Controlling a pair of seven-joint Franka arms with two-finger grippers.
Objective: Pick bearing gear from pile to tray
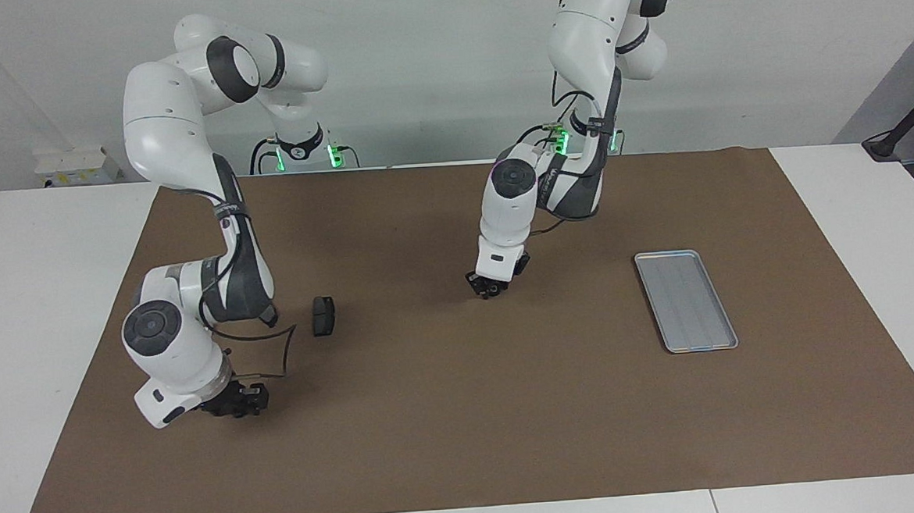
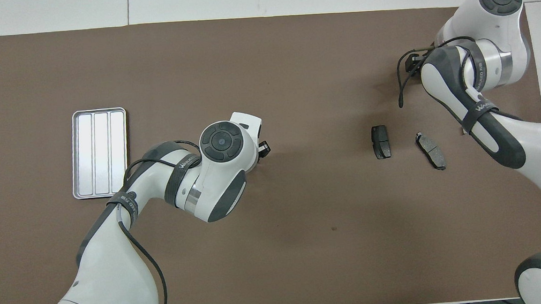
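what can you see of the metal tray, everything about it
The tray is a flat rectangle of silver-grey metal, as it looks, with rounded corners and a low raised rim. Two lengthwise ridges split its floor into three strips. It lies flat on the brown mat toward the left arm's end of the table, its long side running away from the robots. Nothing lies in it, and neither gripper touches it.

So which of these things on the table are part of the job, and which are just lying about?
Part of the job:
- silver tray, nothing in it
- two dark grey pads at the right arm's end
- left gripper, low over the brown mat's middle
- right gripper, low over the mat near the pads

Lying about:
- brown mat
- white box by the wall
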